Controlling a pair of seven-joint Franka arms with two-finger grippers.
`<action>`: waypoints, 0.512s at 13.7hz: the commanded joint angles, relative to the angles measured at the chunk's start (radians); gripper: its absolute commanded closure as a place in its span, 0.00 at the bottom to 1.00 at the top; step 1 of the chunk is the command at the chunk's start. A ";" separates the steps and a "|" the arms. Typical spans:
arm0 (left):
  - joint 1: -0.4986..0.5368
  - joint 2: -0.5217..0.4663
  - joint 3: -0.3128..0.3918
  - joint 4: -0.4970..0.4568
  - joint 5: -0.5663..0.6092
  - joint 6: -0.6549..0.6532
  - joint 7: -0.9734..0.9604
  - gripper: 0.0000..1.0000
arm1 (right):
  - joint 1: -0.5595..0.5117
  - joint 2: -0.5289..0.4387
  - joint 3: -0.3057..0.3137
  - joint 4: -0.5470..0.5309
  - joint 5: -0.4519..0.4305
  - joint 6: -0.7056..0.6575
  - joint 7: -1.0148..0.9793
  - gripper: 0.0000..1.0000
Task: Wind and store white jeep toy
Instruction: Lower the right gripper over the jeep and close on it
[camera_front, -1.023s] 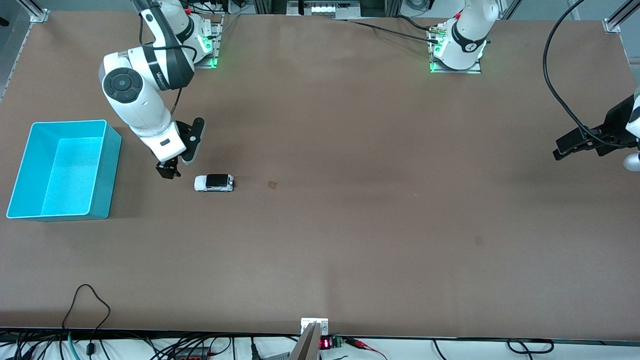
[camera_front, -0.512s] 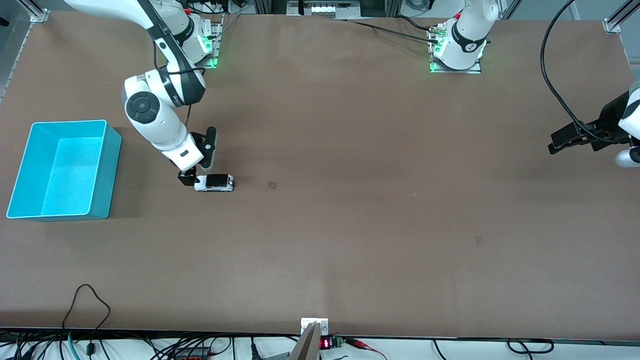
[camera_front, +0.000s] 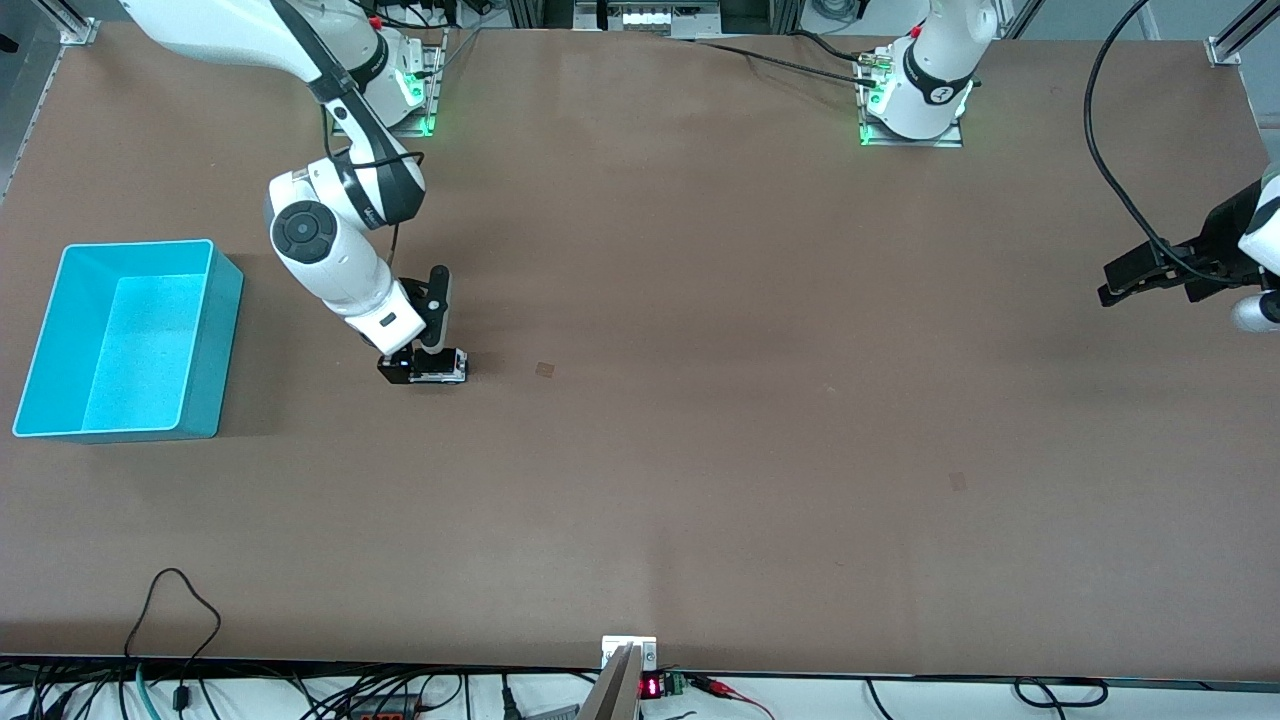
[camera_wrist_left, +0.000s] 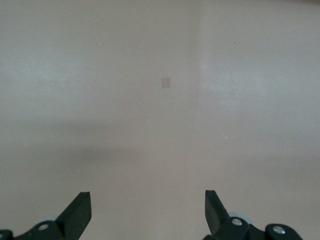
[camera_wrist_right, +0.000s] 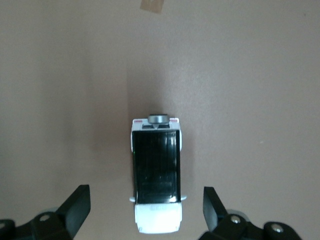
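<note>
White jeep toy (camera_front: 440, 365) is sitting on its wheels on the brown table (camera_front: 700, 450), toward the right arm's end, with the turquoise bin (camera_front: 215, 335) well apart from it at that same end. We are judging that we are in the reaching step, before any grasp: our right gripper (camera_front: 398, 368) is hanging low over the jeep's bonnet end with its jaws spread wide and nothing between them yet. In the right wrist view the jeep (camera_wrist_right: 156, 175) is lying lengthwise midway between the two open fingers (camera_wrist_right: 75, 207), its black roof facing up. Next we are needing to lower, close on the silvery sides, and pull the toy along the table to wind it, then carry it to the bin. Bare table is lying all around the jeep, with only a small tape patch (camera_front: 544, 370) nearby. Our left gripper (camera_front: 1125, 285) is waiting, open and empty, over the table edge at the left arm's end
</note>
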 joint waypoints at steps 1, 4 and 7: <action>0.003 -0.008 0.004 0.013 -0.013 -0.015 0.024 0.00 | 0.004 0.047 0.002 0.023 0.004 0.038 -0.040 0.00; 0.003 -0.006 0.004 0.014 -0.013 -0.012 0.022 0.00 | 0.002 0.065 0.002 0.025 -0.006 0.054 -0.058 0.00; 0.004 -0.006 0.007 0.013 -0.014 -0.012 0.022 0.00 | 0.002 0.096 0.002 0.025 -0.009 0.104 -0.069 0.00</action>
